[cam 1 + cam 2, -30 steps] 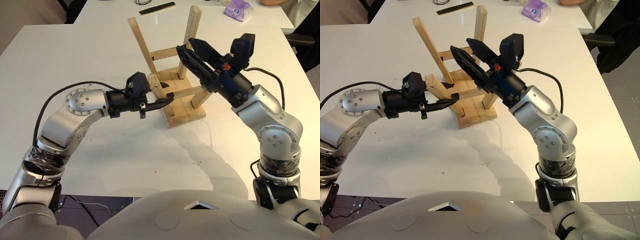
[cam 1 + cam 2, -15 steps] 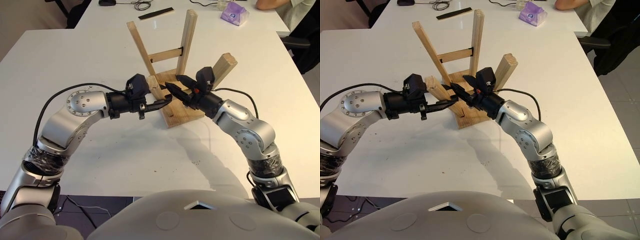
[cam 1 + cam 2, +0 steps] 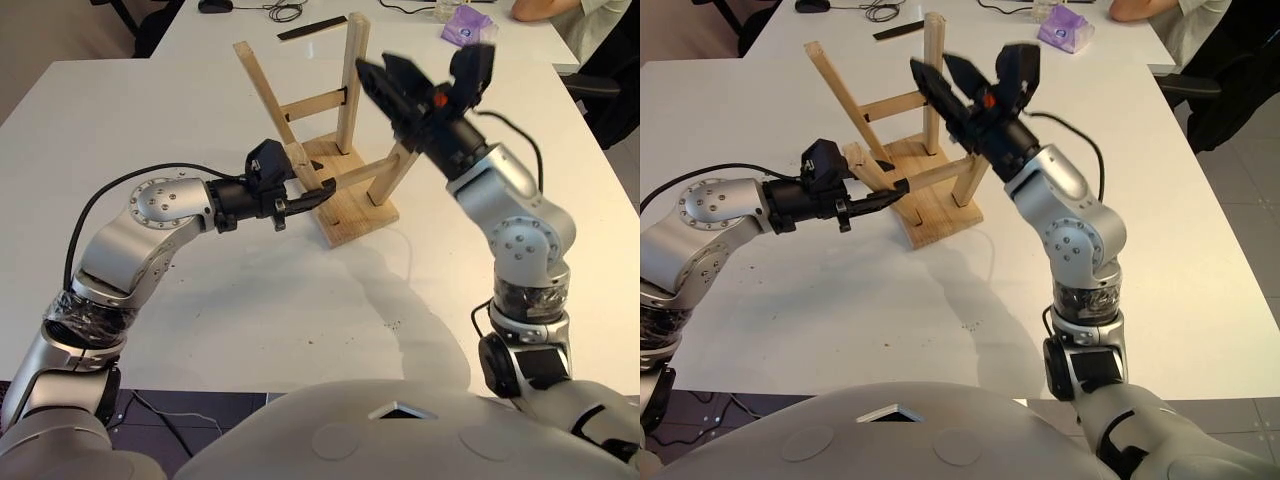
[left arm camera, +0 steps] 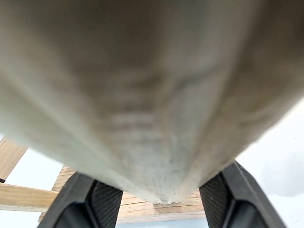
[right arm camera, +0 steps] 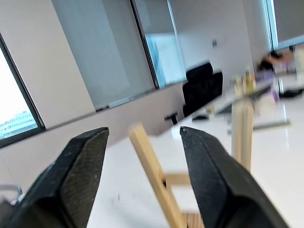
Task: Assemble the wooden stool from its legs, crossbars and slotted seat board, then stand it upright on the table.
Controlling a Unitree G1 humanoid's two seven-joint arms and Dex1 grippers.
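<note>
Looking over a white table (image 3: pixel 120 110), noticing dark specks (image 3: pixel 392 323) lying toward five o'clock. Catching, on the second table (image 3: pixel 200 35) behind, a black strip (image 3: pixel 310 27) at twelve o'clock, a purple packet (image 3: pixel 468 20) at one, a mouse (image 3: pixel 212 5) and cable (image 3: pixel 285 8) at eleven. Spotting a black chair (image 3: pixel 1230 85) standing at two o'clock.

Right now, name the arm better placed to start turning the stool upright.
Left. The left gripper is shut on the near leg well above the seat board, which lies on the table. The right gripper hangs open higher up, gripping nothing.
</note>
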